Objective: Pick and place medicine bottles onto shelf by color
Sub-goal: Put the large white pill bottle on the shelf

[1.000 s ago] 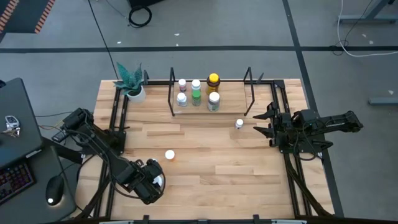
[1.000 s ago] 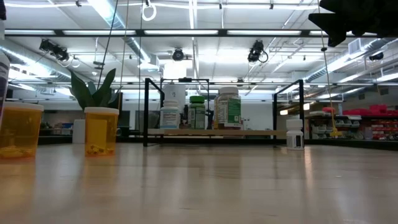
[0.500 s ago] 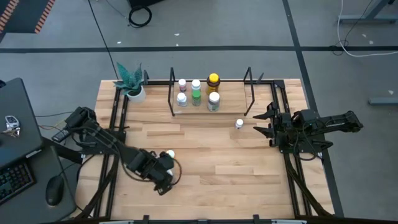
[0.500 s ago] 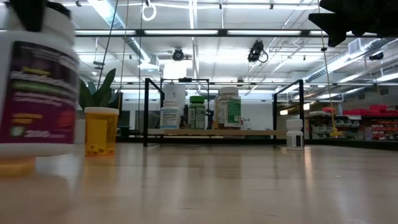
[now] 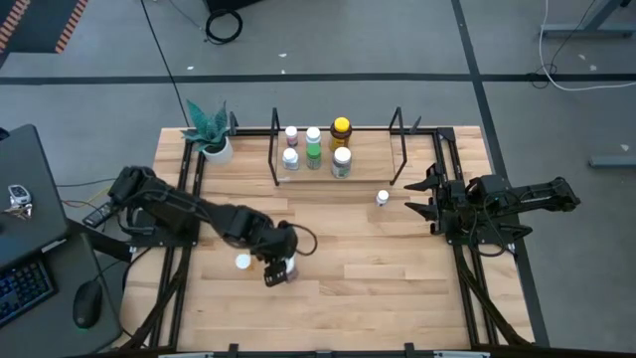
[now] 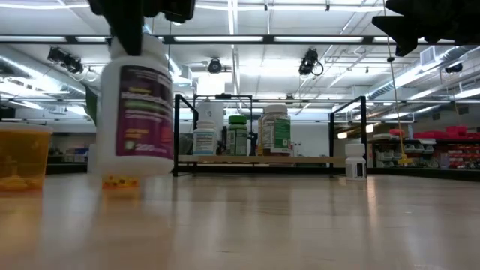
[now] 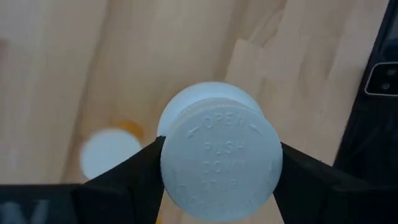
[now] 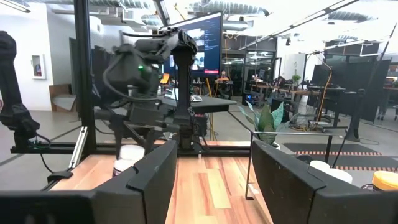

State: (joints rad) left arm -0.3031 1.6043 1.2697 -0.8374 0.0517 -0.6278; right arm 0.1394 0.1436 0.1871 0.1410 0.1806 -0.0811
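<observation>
A wide light-wood desk (image 5: 328,288) fills the overhead view, with a dark robot arm at each side. At its far edge stands the low light-wood shelf with black wire uprights (image 5: 373,167), already carrying six medicine bottles: a small purple-bodied one, a small white one with a pale blue label, a green one, two white-capped ones and a larger yellow-capped one.

The left arm has swung from the near left corner of the desk toward the middle within the last second. Its gripper (image 5: 279,268) is closed on the white cap of a white medicine bottle with a purple label (image 6: 137,109). The level view shows this bottle hanging clear of the wood, where a second ago it was only partly in sight. An orange-bodied, white-capped bottle (image 5: 242,262) stands just beside the gripper, left behind on the desk.

The right gripper (image 5: 425,196) waits with fingers spread at the right edge, near a small white bottle (image 5: 382,198) in front of the shelf.

The carry appears under way; placing beside the purple bottle likely comes next.
</observation>
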